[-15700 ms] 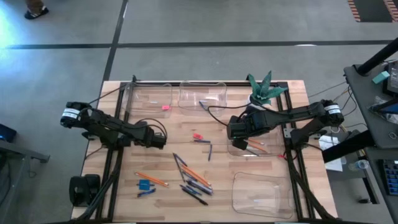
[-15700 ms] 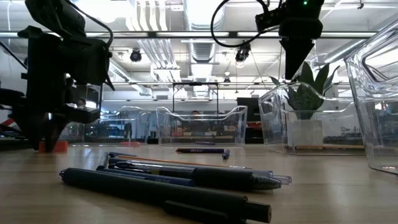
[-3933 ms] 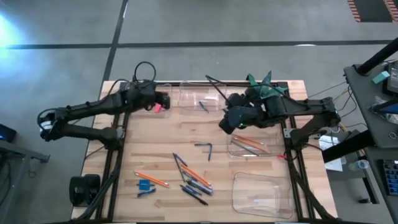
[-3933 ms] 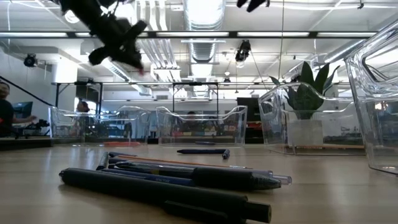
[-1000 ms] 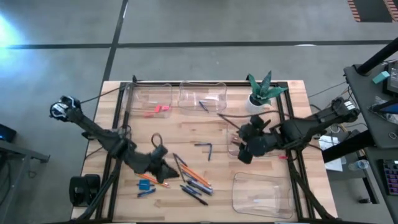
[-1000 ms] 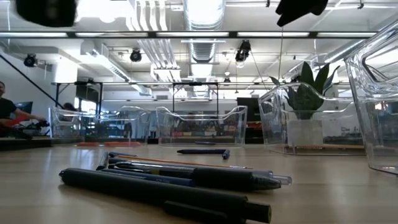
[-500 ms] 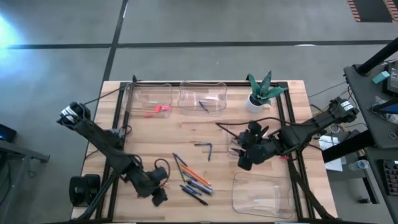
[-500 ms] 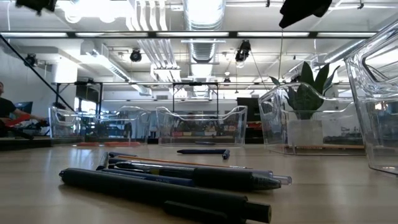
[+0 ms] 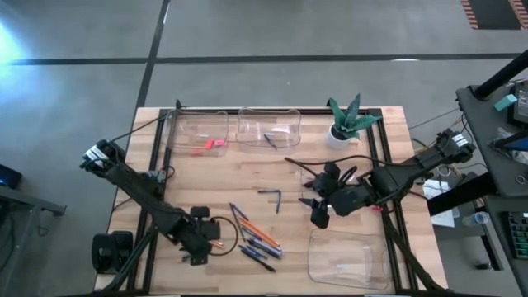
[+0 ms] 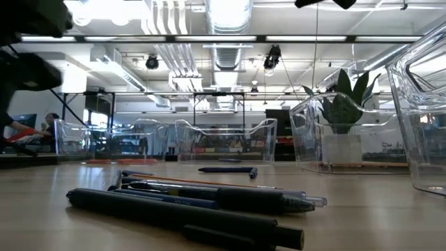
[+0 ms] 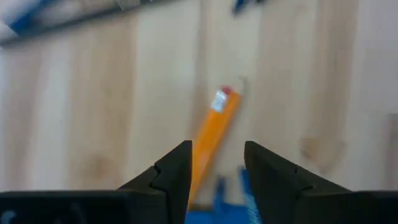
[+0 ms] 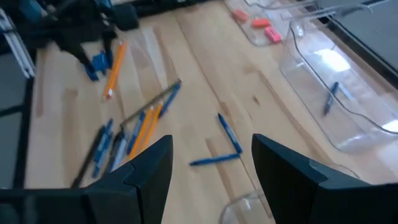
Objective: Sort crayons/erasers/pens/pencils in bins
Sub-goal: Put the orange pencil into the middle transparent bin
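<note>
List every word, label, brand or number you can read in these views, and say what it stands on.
No text can be read anywhere in these views.
The pens nearest the low camera show no print.
The orange pencil under the left gripper has bare sides; any stamp is too blurred to tell.
The clear bins and the plant pot carry no labels.
Shapes in the room behind the table are too small to read.

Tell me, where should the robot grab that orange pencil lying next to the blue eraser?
Probably mid-shaft, coming straight down. The orange pencil lies flat on the table, thin and long, so the left gripper, open above it, should close across its narrow width. The blue eraser sits close by its lower end, so grip farther up.
</note>
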### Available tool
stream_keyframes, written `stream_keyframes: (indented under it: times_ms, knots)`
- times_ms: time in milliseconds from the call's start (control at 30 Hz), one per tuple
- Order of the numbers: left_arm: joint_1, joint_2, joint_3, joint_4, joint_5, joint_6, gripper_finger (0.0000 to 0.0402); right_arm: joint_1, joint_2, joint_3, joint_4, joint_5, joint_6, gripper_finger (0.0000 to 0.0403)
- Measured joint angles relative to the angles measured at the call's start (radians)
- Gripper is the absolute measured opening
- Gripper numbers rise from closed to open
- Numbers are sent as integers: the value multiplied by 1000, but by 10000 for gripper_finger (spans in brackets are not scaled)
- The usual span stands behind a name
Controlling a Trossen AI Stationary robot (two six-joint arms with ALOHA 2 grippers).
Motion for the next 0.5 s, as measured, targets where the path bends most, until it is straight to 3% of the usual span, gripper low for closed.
stream_keyframes:
  times_ms: [133, 500]
  knots:
    - [5, 11, -17, 1, -27, 67, 114, 0, 0, 0, 54, 8, 0, 210]
    - [5, 83, -36, 2, -27, 78, 90, 0, 0, 0, 114, 10, 16, 210]
